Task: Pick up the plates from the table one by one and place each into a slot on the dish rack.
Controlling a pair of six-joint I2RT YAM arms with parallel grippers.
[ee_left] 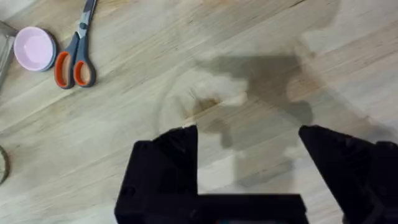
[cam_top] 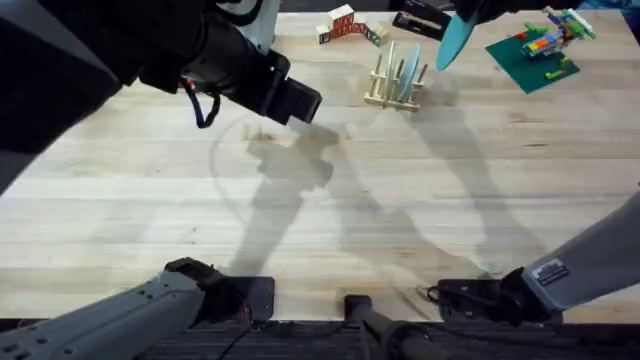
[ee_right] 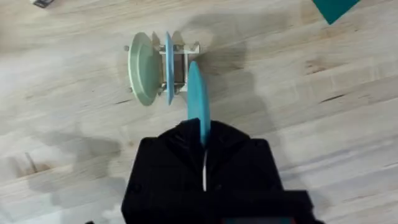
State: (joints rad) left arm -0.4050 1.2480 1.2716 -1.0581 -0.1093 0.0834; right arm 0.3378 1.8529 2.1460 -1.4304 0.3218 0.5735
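Right pincer (ee_right: 204, 134) | we see it gripping turquoise plate (ee_right: 198, 99) (edge-on) beside dish rack (ee_right: 178, 65) | left pincer (ee_left: 249, 140) open over worktop (ee_left: 261, 37)

Bright overhead light, soft arm shadows across the table (cam_top: 420, 220), blurred near arms.

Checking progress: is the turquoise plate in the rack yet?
Not yet. The turquoise plate is held edge-up in the right pincer above the dish rack.
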